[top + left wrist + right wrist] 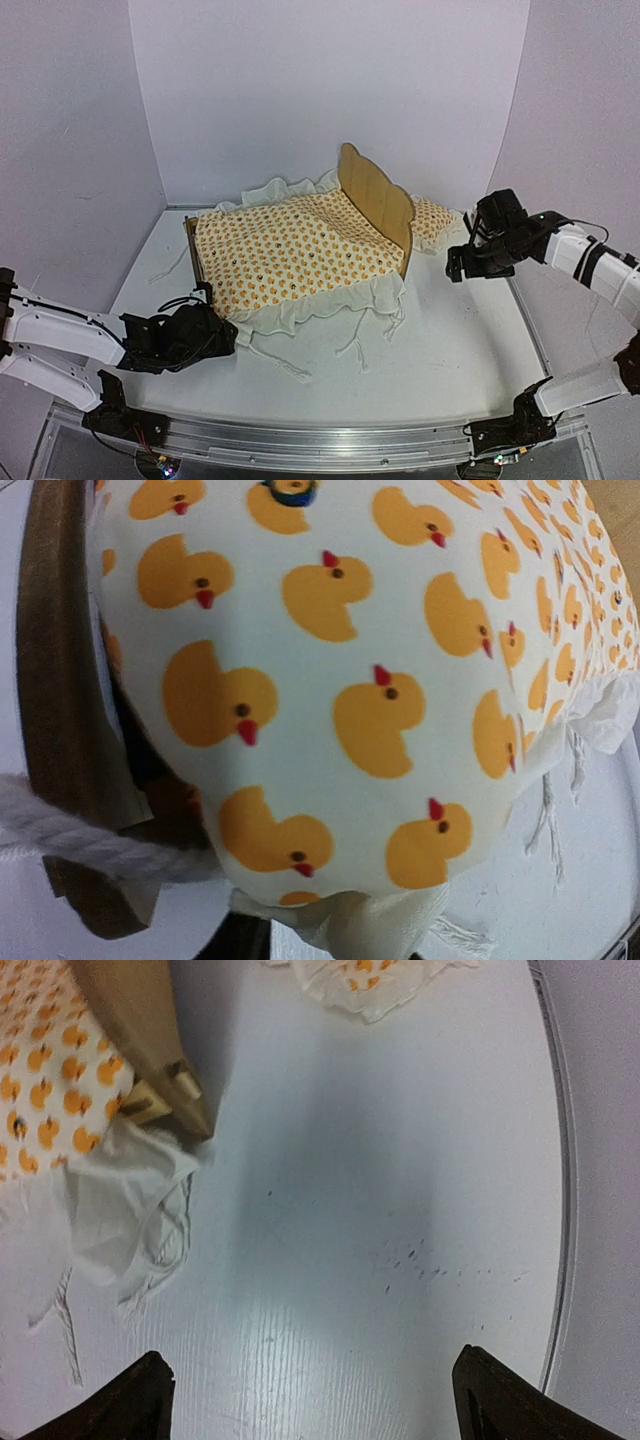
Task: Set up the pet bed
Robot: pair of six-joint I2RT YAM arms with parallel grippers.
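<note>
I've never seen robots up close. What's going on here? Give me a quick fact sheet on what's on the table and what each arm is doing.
bed: wooden pet bed, headboard upright
cover: duck-print cover with white ruffle, spread over the frame
pillow: on the table behind the headboard, not on the bed
left gripper: at the cover's foot-end corner, grip not visible
right gripper: open, empty, above the table beside the headboard

Robotics lab cell — plain white walls [330, 90] box in a white table [460, 340], robot arms [60, 335] bolted along an aluminium rail [330, 441].
</note>
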